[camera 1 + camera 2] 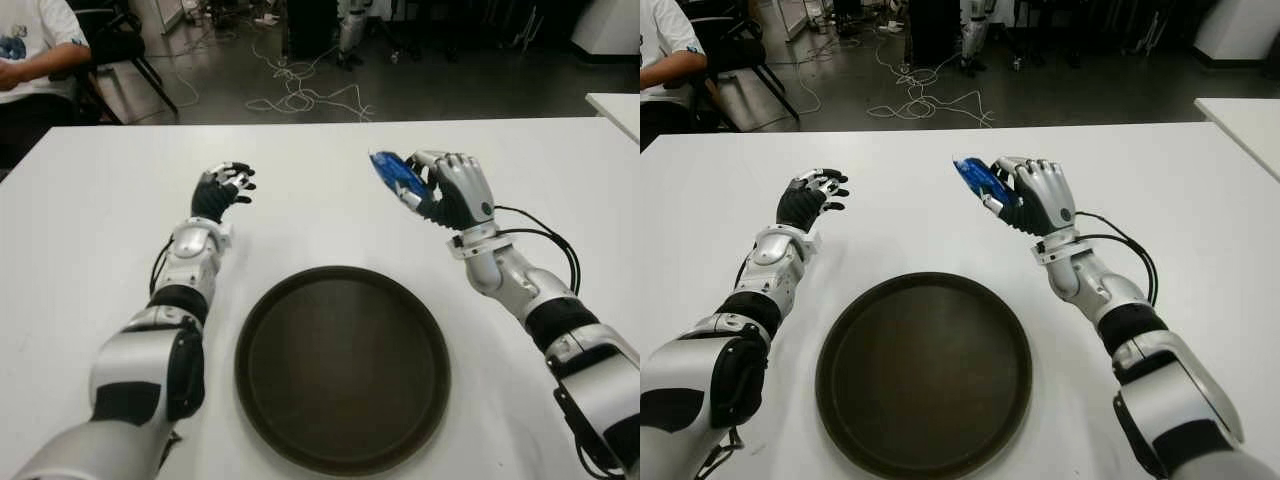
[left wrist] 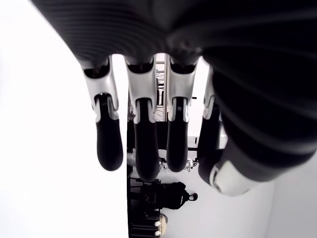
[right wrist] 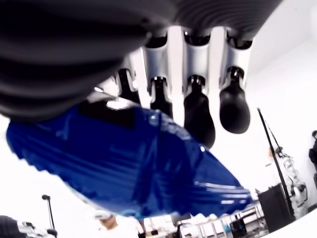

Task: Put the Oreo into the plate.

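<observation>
A blue Oreo packet is held off the white table in my right hand, whose fingers are curled around it. In the right wrist view the packet fills the palm under the fingertips. The hand is beyond and to the right of the round dark brown plate, which lies near the front edge with nothing in it. My left hand shows to the left of the plate, farther back, fingers relaxed and holding nothing.
A person in a white shirt sits at the far left corner. Cables and chair legs lie on the floor beyond the table. A second white table stands at the right.
</observation>
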Controlling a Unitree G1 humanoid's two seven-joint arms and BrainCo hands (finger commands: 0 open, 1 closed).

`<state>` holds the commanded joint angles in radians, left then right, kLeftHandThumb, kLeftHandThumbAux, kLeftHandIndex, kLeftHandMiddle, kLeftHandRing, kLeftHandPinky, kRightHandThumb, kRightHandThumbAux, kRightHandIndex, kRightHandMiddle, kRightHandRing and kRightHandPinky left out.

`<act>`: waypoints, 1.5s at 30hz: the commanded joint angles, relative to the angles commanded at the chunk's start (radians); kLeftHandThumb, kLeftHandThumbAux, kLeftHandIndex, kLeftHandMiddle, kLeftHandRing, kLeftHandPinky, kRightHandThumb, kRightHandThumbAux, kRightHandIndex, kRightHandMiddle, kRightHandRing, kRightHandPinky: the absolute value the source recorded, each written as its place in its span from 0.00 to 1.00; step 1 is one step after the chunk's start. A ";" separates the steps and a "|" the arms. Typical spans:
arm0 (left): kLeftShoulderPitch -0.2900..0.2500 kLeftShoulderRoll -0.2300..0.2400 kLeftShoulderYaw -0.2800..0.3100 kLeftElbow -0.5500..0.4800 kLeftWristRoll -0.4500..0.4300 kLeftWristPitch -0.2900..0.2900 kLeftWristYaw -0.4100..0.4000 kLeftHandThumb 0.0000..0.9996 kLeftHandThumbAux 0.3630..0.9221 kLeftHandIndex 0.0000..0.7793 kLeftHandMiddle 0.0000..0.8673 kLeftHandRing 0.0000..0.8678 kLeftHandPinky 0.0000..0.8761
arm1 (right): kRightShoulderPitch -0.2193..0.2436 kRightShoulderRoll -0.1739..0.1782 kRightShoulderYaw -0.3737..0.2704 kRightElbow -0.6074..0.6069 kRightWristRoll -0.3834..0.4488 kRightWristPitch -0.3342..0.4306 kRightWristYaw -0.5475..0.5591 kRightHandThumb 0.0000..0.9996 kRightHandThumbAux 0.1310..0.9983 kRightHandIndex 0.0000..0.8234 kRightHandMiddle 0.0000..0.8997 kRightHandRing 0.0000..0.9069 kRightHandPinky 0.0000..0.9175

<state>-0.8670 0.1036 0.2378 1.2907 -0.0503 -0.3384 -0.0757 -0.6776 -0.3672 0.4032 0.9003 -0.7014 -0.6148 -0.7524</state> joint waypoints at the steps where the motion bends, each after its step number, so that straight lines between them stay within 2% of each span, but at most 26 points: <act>1: 0.000 0.000 0.000 0.000 0.000 0.000 0.000 0.67 0.64 0.52 0.43 0.48 0.54 | 0.003 -0.001 -0.004 -0.008 0.003 -0.004 0.003 0.69 0.69 0.52 0.75 0.77 0.76; 6: -0.001 0.001 -0.001 0.000 0.001 0.001 0.000 0.67 0.64 0.52 0.44 0.49 0.55 | 0.019 -0.001 -0.021 -0.044 0.012 -0.017 0.025 0.69 0.69 0.52 0.76 0.78 0.78; 9: -0.001 0.002 -0.003 0.000 0.003 0.000 -0.001 0.67 0.64 0.52 0.43 0.49 0.55 | 0.058 0.011 -0.017 -0.123 0.022 -0.028 0.075 0.69 0.69 0.52 0.77 0.78 0.78; 13: 0.001 0.003 -0.007 0.000 0.008 -0.007 -0.001 0.67 0.64 0.51 0.42 0.47 0.53 | 0.098 0.006 0.021 -0.200 0.035 -0.104 0.196 0.68 0.69 0.52 0.76 0.78 0.78; 21: 0.000 0.005 -0.011 0.000 0.009 -0.005 -0.002 0.67 0.64 0.52 0.43 0.50 0.57 | 0.183 -0.020 0.040 -0.333 0.117 -0.211 0.440 0.68 0.69 0.52 0.77 0.78 0.78; 24: -0.001 0.005 -0.009 0.001 0.005 -0.003 -0.006 0.67 0.64 0.52 0.43 0.50 0.57 | 0.191 -0.024 0.051 -0.361 0.167 -0.237 0.561 0.68 0.70 0.52 0.78 0.79 0.78; 30: -0.001 0.003 -0.007 0.000 0.002 -0.003 -0.006 0.67 0.64 0.52 0.44 0.51 0.58 | 0.220 -0.029 0.030 -0.419 0.224 -0.240 0.683 0.68 0.70 0.52 0.79 0.80 0.79; 37: -0.001 0.003 -0.005 0.000 0.001 0.000 -0.002 0.67 0.64 0.52 0.42 0.49 0.54 | 0.238 -0.031 0.003 -0.477 0.263 -0.238 0.770 0.68 0.69 0.52 0.81 0.81 0.80; 45: -0.001 0.004 -0.005 -0.001 0.000 0.006 0.000 0.67 0.64 0.51 0.42 0.48 0.55 | 0.251 -0.037 -0.018 -0.509 0.322 -0.262 0.854 0.68 0.69 0.52 0.82 0.82 0.80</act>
<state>-0.8678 0.1073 0.2332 1.2900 -0.0500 -0.3320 -0.0755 -0.4270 -0.4040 0.3851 0.3910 -0.3798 -0.8763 0.1012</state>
